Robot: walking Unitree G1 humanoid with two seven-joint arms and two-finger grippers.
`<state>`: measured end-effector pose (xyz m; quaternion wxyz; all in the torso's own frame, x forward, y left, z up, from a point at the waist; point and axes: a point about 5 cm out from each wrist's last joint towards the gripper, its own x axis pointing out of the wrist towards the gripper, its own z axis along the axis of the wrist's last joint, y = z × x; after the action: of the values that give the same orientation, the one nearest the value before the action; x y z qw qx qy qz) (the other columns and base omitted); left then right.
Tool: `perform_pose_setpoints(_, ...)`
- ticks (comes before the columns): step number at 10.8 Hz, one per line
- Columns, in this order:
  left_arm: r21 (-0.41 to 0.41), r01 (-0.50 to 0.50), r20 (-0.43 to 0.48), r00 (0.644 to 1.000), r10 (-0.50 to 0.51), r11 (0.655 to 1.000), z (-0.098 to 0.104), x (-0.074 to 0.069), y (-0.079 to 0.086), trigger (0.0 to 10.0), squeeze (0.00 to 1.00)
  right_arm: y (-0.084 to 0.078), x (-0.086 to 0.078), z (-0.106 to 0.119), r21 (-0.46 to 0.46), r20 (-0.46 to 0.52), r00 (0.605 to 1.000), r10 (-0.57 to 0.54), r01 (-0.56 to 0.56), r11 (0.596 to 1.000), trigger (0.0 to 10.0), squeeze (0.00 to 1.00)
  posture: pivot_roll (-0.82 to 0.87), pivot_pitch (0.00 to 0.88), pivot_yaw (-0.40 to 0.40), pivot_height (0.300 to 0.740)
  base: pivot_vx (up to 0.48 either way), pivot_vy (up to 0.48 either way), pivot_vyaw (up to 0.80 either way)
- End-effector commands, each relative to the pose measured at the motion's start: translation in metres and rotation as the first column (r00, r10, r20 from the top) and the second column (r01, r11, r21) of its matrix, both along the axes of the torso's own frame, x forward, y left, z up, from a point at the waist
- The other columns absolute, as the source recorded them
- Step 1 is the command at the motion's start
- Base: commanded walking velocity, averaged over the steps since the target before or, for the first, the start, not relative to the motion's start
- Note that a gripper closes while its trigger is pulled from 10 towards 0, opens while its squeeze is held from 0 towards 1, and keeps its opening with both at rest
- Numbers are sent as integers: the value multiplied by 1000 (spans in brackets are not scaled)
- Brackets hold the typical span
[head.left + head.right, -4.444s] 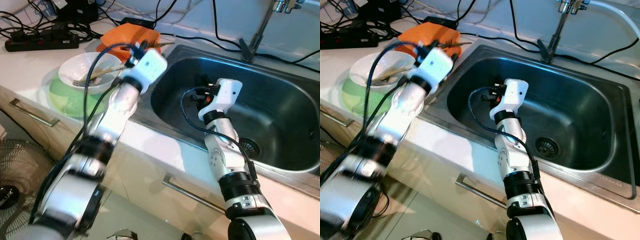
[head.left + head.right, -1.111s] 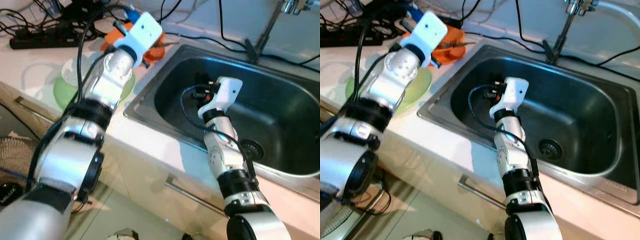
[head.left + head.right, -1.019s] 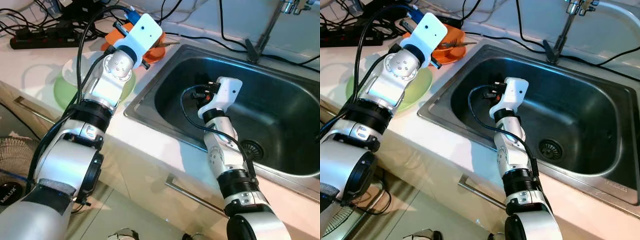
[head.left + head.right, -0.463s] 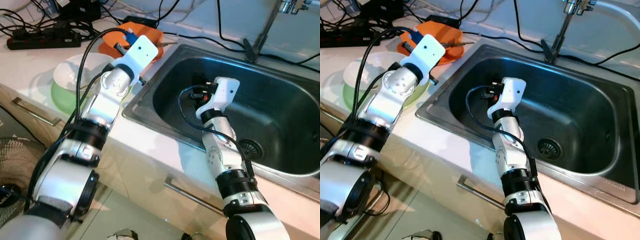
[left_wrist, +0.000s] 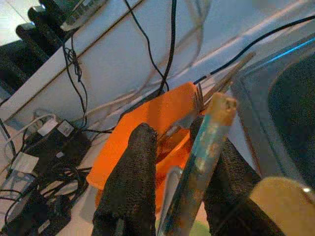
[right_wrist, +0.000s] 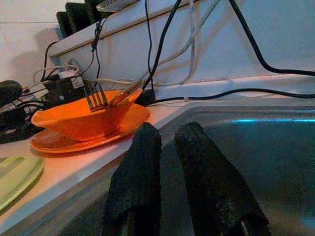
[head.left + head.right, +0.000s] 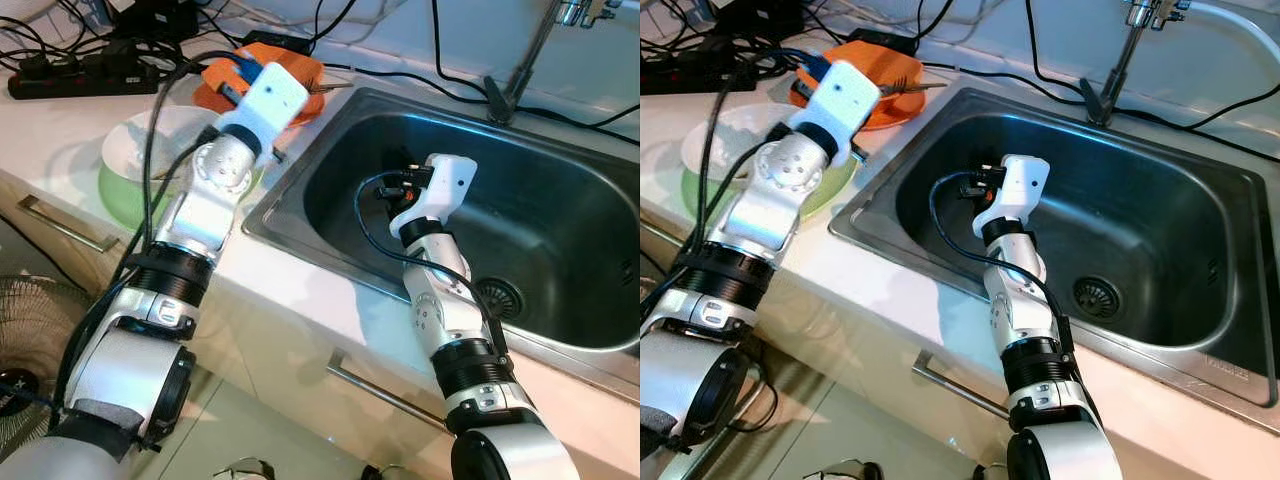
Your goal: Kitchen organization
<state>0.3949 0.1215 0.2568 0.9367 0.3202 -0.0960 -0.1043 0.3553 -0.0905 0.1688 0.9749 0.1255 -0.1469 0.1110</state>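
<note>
The steel sink sits right of the counter, with the right gripper above it, fingers nearly together on nothing. The orange bowl lies just beyond the left gripper, which clasps a blue-streaked stick-like utensil pointing lengthwise toward the bowl's fork.

Both arms are built of silver-grey metal segments joined by black ribbed rings, each ending in a white boxy wrist housing. Black cables loop outside along each forearm. The left gripper and right gripper each have two long black, rough-textured fingers.
</note>
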Motion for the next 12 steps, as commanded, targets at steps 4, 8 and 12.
perform_pose_setpoints(4, -14, -3, 5, 1000, 3, 1000, 0, -3, 1, 10000, 31, -3, -1, -12, 4, -49, 999, 0, 0, 1000, 10000, 0, 69, 76, -33, 740, 0, 0, 0)
perform_pose_setpoints(8, -10, -13, 23, 1000, 13, 1000, 3, -3, 1, 10000, 0, -3, 0, -11, 3, -48, 999, -1, 1, 1000, 10000, 0, 71, 75, -37, 740, 0, 0, 0)
perform_pose_setpoints(12, -37, -6, 117, 993, 11, 999, 19, -5, 1, 10000, 0, -4, 0, -11, 3, -47, 999, -3, 3, 1000, 10000, 0, 73, 74, -39, 740, 0, 0, 0)
